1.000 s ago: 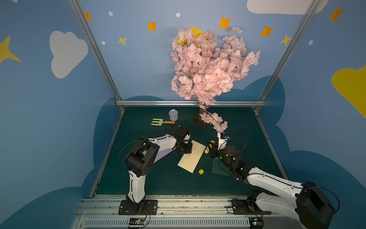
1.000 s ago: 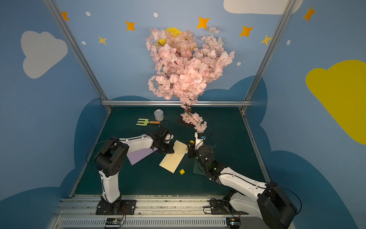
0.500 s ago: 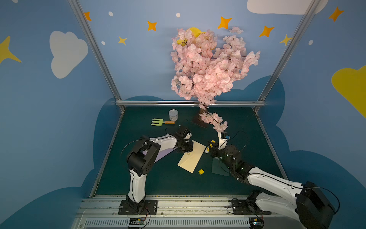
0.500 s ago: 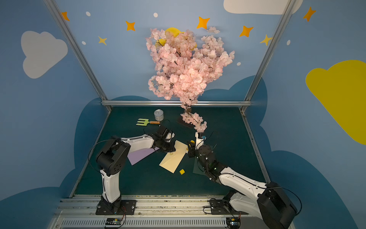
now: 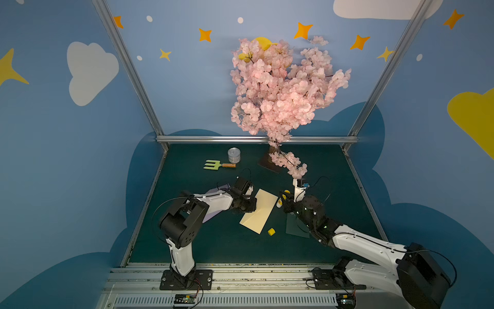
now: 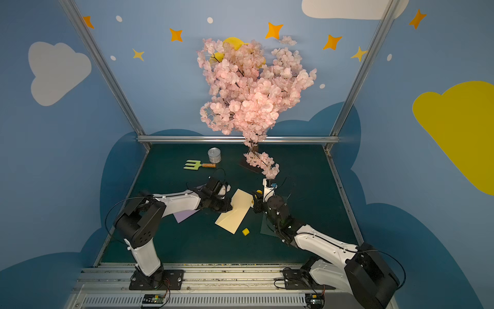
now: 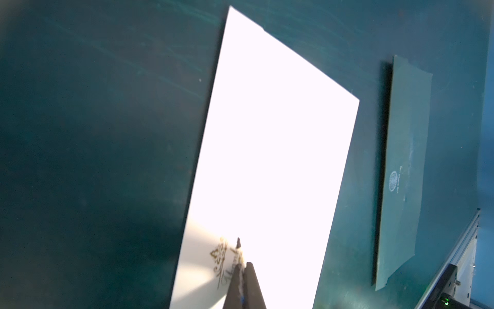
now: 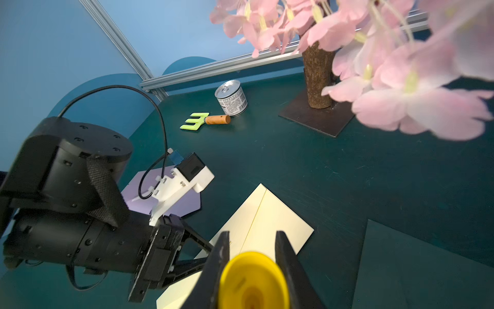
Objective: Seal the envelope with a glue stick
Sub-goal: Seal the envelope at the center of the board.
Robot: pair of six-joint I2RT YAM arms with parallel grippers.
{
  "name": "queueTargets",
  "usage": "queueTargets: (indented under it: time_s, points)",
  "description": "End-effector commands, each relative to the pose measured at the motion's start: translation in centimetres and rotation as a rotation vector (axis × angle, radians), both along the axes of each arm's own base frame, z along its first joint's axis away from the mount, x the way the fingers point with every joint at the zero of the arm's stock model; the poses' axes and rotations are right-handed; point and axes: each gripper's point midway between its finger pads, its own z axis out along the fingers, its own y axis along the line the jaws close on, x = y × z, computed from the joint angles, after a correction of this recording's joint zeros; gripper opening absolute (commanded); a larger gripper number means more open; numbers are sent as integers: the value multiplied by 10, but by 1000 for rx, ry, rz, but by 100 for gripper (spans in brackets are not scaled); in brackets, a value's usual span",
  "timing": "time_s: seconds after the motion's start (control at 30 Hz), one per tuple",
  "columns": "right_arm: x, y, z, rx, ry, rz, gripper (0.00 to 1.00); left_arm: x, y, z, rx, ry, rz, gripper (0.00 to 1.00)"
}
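Right wrist view showed the right gripper (image 8: 252, 240) clamped on the glue stick (image 8: 252, 283), just beside the far end of the envelope (image 8: 270, 222), which lay diagonally near the middle of the desk (image 5: 213, 240), its flap apparently pinched by the closed left gripper (image 7: 244, 264).

Pale cream rectangular paper envelope (image 5: 258, 211): matt, smooth. Its gold emblem (image 7: 219, 258): shiny foil print. Short yellow plastic glue stick (image 8: 252, 281): glossy. Dark green paper envelope (image 7: 401, 171): matt, slightly creased. Silver cylindrical tin can (image 8: 231, 98): bright metal with a printed label. Light green garden fork (image 8: 205, 120): plastic head, wooden handle. Brown tree trunk (image 8: 318, 77): rough bark. Dark green tabletop (image 8: 334, 166): matt, scuffed.
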Motion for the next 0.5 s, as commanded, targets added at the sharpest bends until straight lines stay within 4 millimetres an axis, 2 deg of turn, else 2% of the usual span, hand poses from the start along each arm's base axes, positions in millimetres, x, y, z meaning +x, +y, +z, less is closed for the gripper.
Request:
queueTargets:
  time_s: [0.0,0.1,0.27,0.47]
  points:
    - [4,2,14,30,-33,-1,0,-61,52,-51,225,221,15,3]
    - [4,1,13,30,-32,-3,0,-65,56,-51,232,227,15,3]
    - [4,1,14,35,-32,-1,0,-61,52,-54,232,227,7,3]
    - [4,0,13,30,-31,-4,0,-34,29,-51,186,190,-2,3]
